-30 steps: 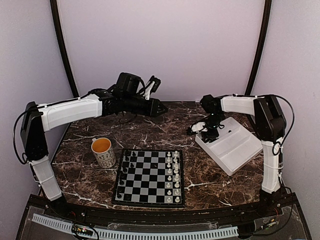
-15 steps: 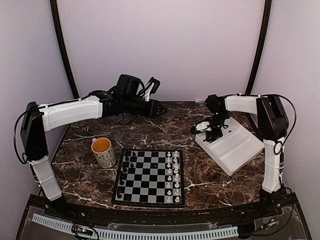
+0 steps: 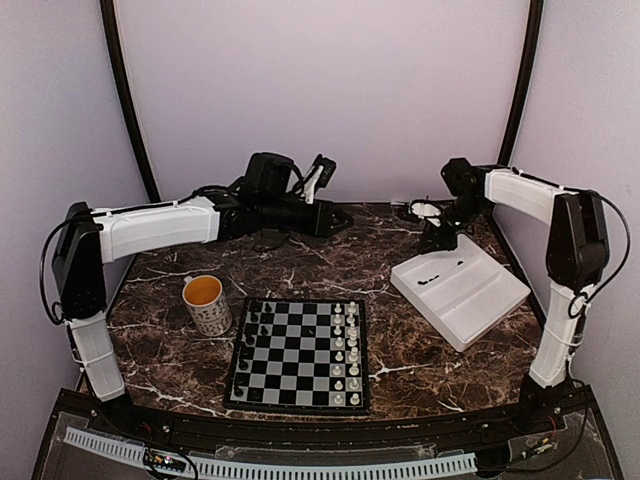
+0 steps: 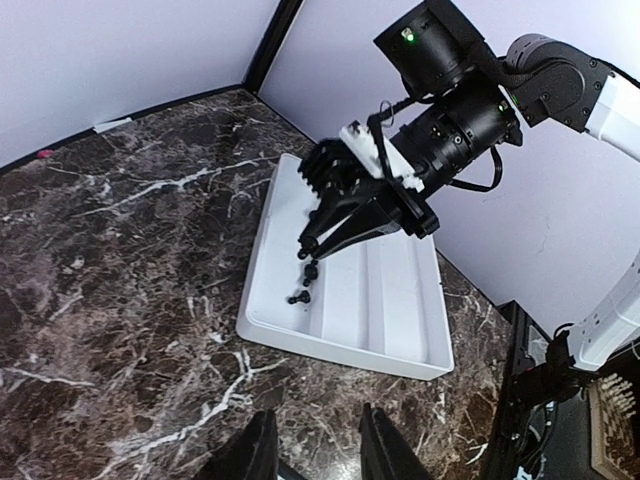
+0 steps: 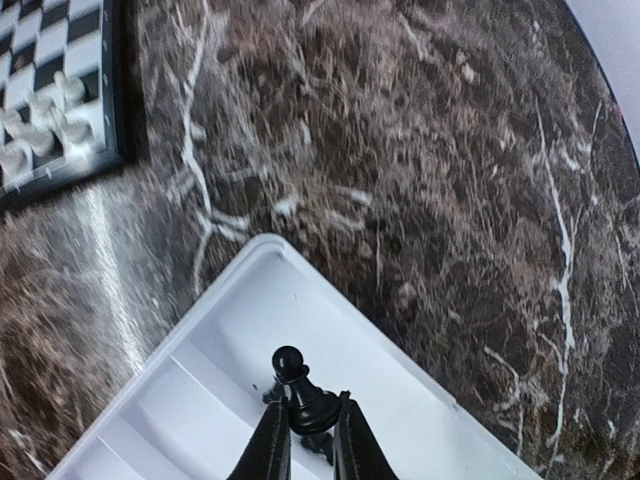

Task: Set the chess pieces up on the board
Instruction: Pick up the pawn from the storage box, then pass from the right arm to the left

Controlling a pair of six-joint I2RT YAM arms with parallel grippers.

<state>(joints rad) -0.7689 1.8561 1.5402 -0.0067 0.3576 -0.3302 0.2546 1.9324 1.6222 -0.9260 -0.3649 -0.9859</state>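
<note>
Up from the tray floor and back toward the far wall goes the right arm since a second ago, while the left arm has reached a little further right.

One black pawn (image 5: pixel 296 384) is pinched upright at its base between the right arm's fingers (image 5: pixel 268 446), which are clenched on it, and it hangs over the far end of the white tray (image 5: pixel 190 400). Two or three more black chess pieces (image 4: pixel 297 297) lie loose in the tray just below it; they are too small to tell which kind.

Other black pieces (image 3: pixel 252 330) stand on the left two files of the board (image 3: pixel 296 405), with gaps among them. White pieces (image 3: pixel 346 350) fill the two files on its right side. The board lies flat at the near middle of the desk (image 3: pixel 330 268).

A mug (image 3: pixel 208 304) with an orange inside stands just beside the board's far left corner. The tray sits at an angle on the right side of the desk, well apart from the board.

The left arm stretches across the far side of the desk, raised above it. Its fingers (image 4: pixel 252 452) are released, parted over bare marble with nothing between them, and they point toward the tray and the right arm.
</note>
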